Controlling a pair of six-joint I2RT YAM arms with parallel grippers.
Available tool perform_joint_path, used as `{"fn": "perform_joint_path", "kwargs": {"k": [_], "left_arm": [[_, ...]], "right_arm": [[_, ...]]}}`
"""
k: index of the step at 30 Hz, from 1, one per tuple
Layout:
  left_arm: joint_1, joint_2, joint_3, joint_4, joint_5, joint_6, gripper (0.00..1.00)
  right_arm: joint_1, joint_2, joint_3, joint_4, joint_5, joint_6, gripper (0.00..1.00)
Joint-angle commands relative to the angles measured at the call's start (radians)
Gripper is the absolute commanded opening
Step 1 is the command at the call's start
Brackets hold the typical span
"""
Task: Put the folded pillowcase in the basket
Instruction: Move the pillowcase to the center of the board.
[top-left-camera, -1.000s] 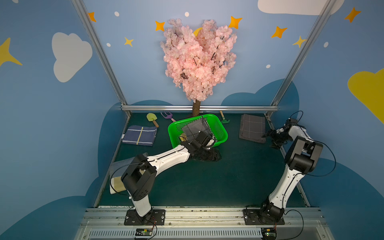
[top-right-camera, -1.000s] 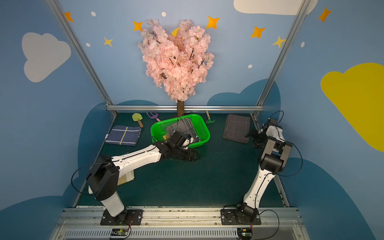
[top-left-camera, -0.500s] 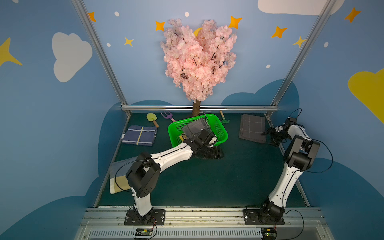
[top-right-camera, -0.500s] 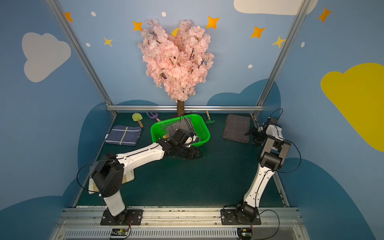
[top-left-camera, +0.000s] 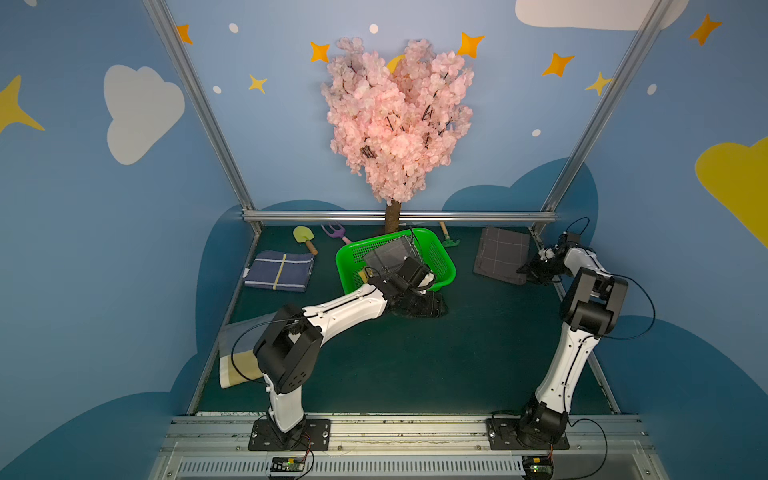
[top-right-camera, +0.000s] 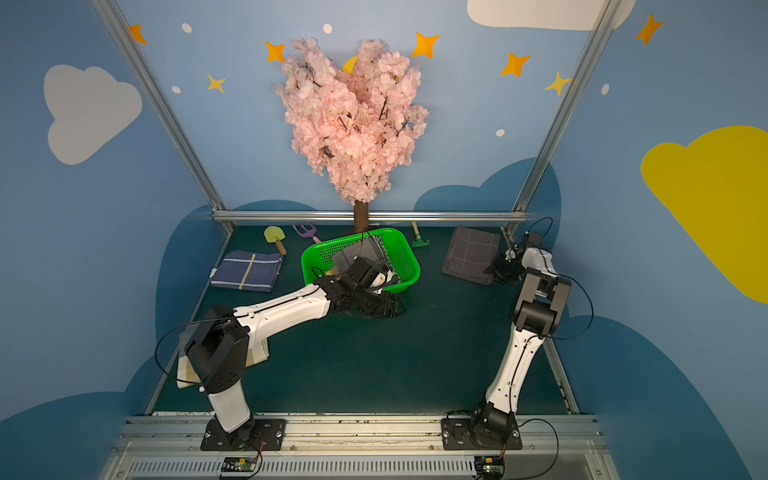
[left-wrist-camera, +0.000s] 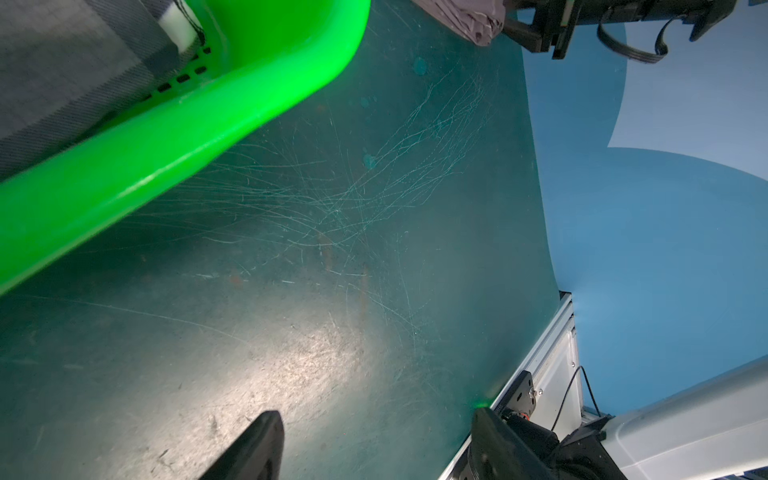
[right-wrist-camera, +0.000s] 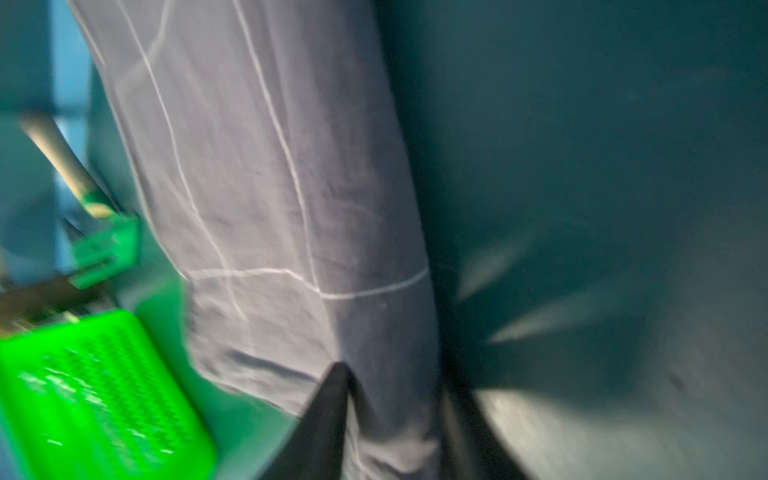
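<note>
The folded pillowcase (top-left-camera: 500, 257) (top-right-camera: 471, 253) is grey with thin pale check lines and lies flat at the back right of the dark green table. My right gripper (top-left-camera: 530, 272) (top-right-camera: 496, 270) sits at its near right edge. In the right wrist view my right gripper (right-wrist-camera: 395, 386) is closing on a bunched fold of the pillowcase (right-wrist-camera: 270, 187). The green basket (top-left-camera: 446, 266) (top-right-camera: 409, 257) (right-wrist-camera: 83, 395) stands at the back centre with a grey cloth (top-left-camera: 388, 257) (left-wrist-camera: 62, 75) in it. My left gripper (left-wrist-camera: 376, 415) (top-left-camera: 419, 305) is open and empty, low over the table just in front of the basket (left-wrist-camera: 166, 137).
A navy folded cloth (top-left-camera: 278, 270) lies at the back left, and a beige cloth (top-left-camera: 235, 357) lies under my left arm. Toy shovel (top-left-camera: 305, 237), purple fork (top-left-camera: 336, 230) and green rake (top-left-camera: 449, 239) lie along the back rail by the tree trunk (top-left-camera: 392, 216).
My right gripper is closing on the pillowcase's edge. My left arm has slid a little to the right in front of the basket, with its jaws still open.
</note>
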Motion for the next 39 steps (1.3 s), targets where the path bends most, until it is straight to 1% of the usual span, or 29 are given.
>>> {"fn": "perform_joint_path", "kwargs": {"k": [1, 2, 3, 4, 10, 13, 16, 18, 19, 21, 25, 27, 29, 32, 35, 39], "left_arm": [[-0.001, 0.012, 0.019, -0.01, -0.001, 0.013, 0.75], [-0.002, 0.01, 0.018, -0.011, -0.002, 0.014, 0.75], [-0.001, 0.006, 0.015, -0.014, -0.005, 0.016, 0.75], [0.0, 0.001, 0.013, -0.015, -0.008, 0.018, 0.75], [0.0, -0.039, -0.017, -0.001, -0.015, 0.008, 0.75], [0.0, -0.056, -0.063, 0.046, -0.023, -0.039, 0.75], [-0.003, -0.063, -0.132, 0.125, 0.008, -0.112, 0.76], [-0.012, -0.078, -0.192, 0.219, 0.036, -0.163, 0.77], [-0.021, -0.093, -0.234, 0.274, 0.03, -0.189, 0.81], [-0.041, -0.124, -0.302, 0.348, -0.003, -0.215, 0.89], [-0.069, -0.158, -0.379, 0.353, -0.071, -0.256, 0.9], [-0.075, -0.172, -0.432, 0.39, -0.107, -0.305, 0.91], [-0.087, -0.181, -0.493, 0.444, -0.13, -0.36, 0.94], [-0.114, -0.186, -0.547, 0.502, -0.168, -0.416, 0.97], [-0.156, -0.181, -0.571, 0.537, -0.216, -0.447, 1.0], [-0.192, -0.155, -0.606, 0.623, -0.257, -0.515, 1.0]], "right_arm": [[0.014, 0.018, -0.029, -0.002, -0.003, 0.008, 0.12], [0.014, 0.011, -0.039, -0.002, 0.001, 0.01, 0.05], [0.014, 0.001, -0.049, -0.001, 0.004, 0.008, 0.01], [0.014, -0.017, -0.067, -0.001, 0.01, 0.008, 0.0], [0.034, -0.156, -0.214, 0.006, 0.03, 0.011, 0.0], [0.07, -0.25, -0.317, 0.005, 0.033, 0.022, 0.0], [0.115, -0.36, -0.465, 0.023, 0.036, 0.047, 0.0], [0.145, -0.439, -0.566, 0.05, 0.033, 0.066, 0.0], [0.163, -0.477, -0.615, 0.062, 0.034, 0.082, 0.0], [0.201, -0.545, -0.707, 0.083, 0.03, 0.101, 0.0], [0.305, -0.686, -0.9, 0.137, 0.042, 0.17, 0.0], [0.362, -0.743, -0.984, 0.176, 0.038, 0.222, 0.0], [0.42, -0.791, -1.048, 0.213, 0.033, 0.281, 0.0], [0.498, -0.831, -1.087, 0.239, 0.038, 0.35, 0.0], [0.563, -0.853, -1.081, 0.235, 0.045, 0.397, 0.0], [0.625, -0.881, -1.083, 0.222, 0.049, 0.451, 0.0]]}}
